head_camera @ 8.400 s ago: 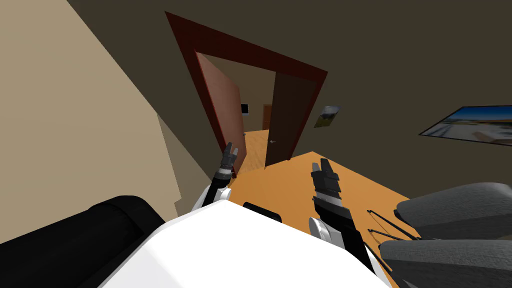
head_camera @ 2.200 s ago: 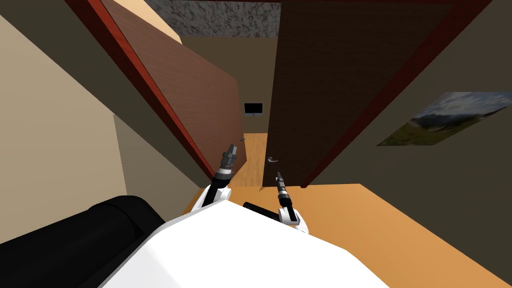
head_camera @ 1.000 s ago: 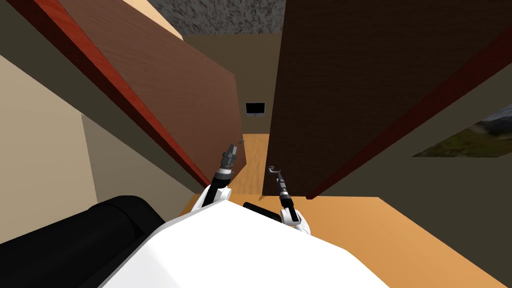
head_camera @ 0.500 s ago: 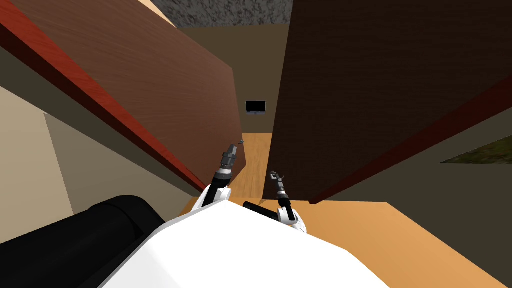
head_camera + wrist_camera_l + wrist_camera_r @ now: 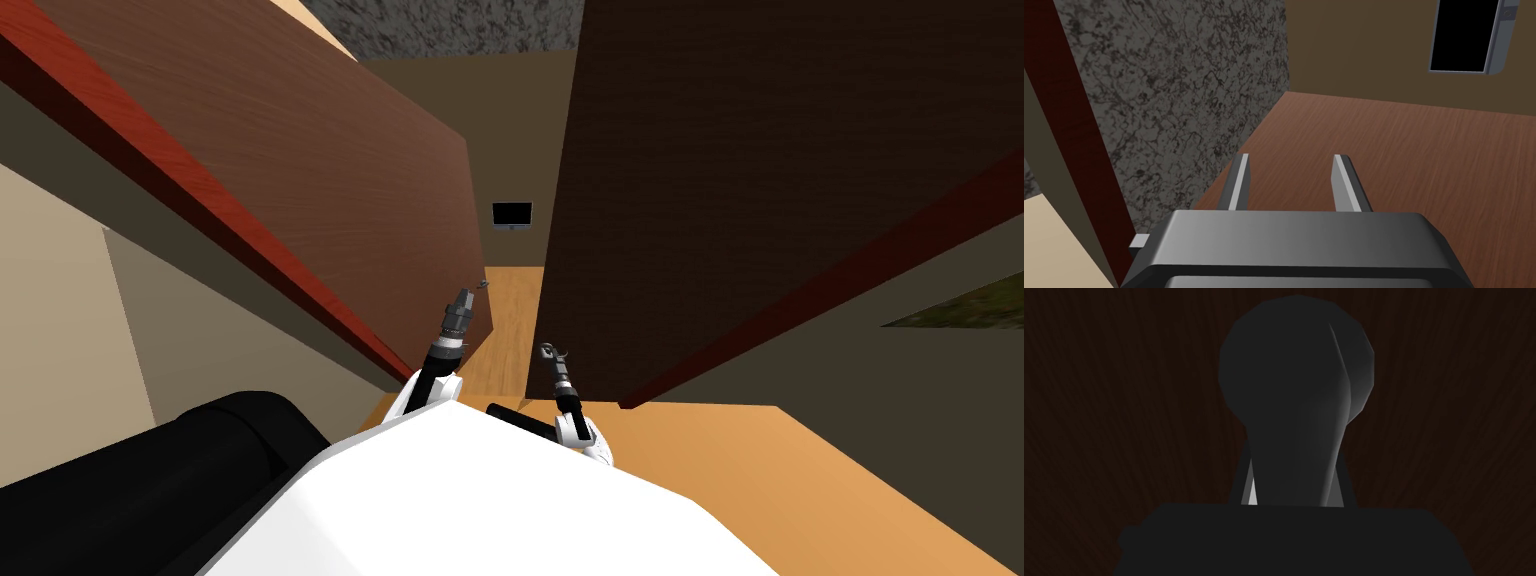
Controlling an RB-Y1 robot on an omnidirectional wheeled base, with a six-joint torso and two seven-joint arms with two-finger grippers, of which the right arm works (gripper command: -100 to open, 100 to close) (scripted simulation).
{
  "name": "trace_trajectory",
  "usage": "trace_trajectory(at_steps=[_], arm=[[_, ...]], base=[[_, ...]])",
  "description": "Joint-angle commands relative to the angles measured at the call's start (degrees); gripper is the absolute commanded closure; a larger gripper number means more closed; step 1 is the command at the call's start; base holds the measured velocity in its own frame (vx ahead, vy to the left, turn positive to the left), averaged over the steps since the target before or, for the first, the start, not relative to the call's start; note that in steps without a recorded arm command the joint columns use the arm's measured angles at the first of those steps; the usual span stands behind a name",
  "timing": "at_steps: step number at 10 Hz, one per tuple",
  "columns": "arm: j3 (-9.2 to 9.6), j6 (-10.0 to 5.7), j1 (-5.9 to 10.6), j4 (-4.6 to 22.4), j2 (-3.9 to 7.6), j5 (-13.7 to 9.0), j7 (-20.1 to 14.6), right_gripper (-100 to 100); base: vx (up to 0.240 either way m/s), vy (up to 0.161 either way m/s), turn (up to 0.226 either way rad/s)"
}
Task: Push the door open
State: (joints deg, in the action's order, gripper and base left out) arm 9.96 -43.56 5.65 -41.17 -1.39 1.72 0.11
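Note:
A dark brown door [image 5: 750, 180] stands to the right of a narrow gap, its grey lever handle [image 5: 545, 348] near its free edge. My right gripper [image 5: 551, 358] is at that handle. In the right wrist view the handle [image 5: 1296, 388] sits between the fingers, which lie against its sides, so the right gripper [image 5: 1296, 480] is shut on it, with the door's dark face [image 5: 1449, 413] just behind. My left gripper [image 5: 463, 298] is raised beside a reddish-brown door leaf [image 5: 330, 180] and its fingers [image 5: 1240, 180] stand open with nothing between them.
A red frame [image 5: 200, 190] runs along the left leaf. Through the gap lie a light wooden floor [image 5: 510, 320] and a black screen [image 5: 511, 215] on the far wall. A black rounded object [image 5: 150, 490] sits at my left. The orange floor [image 5: 800, 480] spreads to the right.
I have driven up to the doorway and the doors now loom large. My right gripper has gone from short of the handle onto it. In the last half second, almost nothing moved.

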Motion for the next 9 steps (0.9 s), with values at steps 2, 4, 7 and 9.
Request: trace_trajectory(at_steps=[2,4,7,9], arm=[[-1.6,-0.04,0.07,0.1,1.39,0.03,0.0,100],[-2.62,-0.07,0.12,0.17,2.09,0.04,-0.01,100],[-4.78,-0.13,0.22,0.3,3.22,0.08,-0.01,100],[-6.78,-0.19,0.31,0.43,3.97,0.11,-0.02,100]], base=[[0.115,0.076,-0.025],[0.146,0.078,-0.032],[0.171,0.079,-0.039],[0.175,0.121,-0.044]])
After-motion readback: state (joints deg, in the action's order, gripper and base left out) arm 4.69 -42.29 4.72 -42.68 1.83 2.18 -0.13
